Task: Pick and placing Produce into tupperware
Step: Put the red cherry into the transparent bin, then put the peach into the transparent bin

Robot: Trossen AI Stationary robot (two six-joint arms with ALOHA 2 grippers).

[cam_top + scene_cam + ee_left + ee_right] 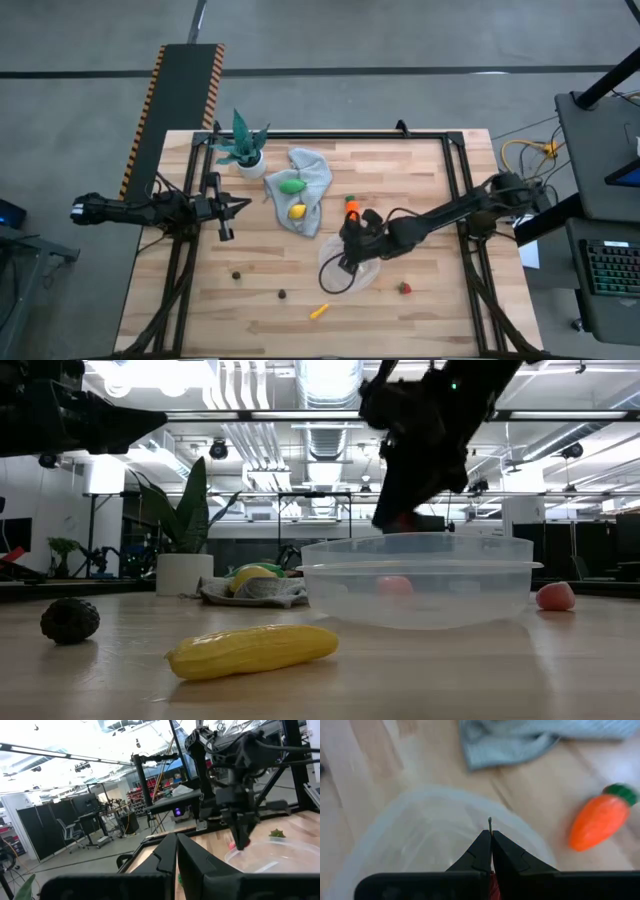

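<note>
Currently your tupperware (352, 268) sits on the worktop right of centre, toward the near edge, and looks empty in the right wrist view. The right gripper (347, 262) hangs over the bowl's left part, fingers pressed together; a thin stem pokes out past the tips and something red shows between them, so it looks clamped on a small red piece, but you can't tell exactly what.

Produce around it:
- Orange carrot (352, 206) just beyond the bowl's far rim, apart from it.
- Red berry (405, 288) just beside the bowl on its right.
- Yellow-orange sliver (318, 311) near the near edge, left of the bowl.
- Two dark berries (237, 274) and (282, 294) further left, well apart from the bowl.
- Green piece (291, 185) and yellow lemon (297, 211) both lying on the grey cloth (313, 170) toward the far edge, left of centre.

Potted plant (244, 146) stands near the far left corner, just beside the cloth.

Left gripper (226, 208) waits at the left edge of the worktop, fingers closed on nothing.
</note>
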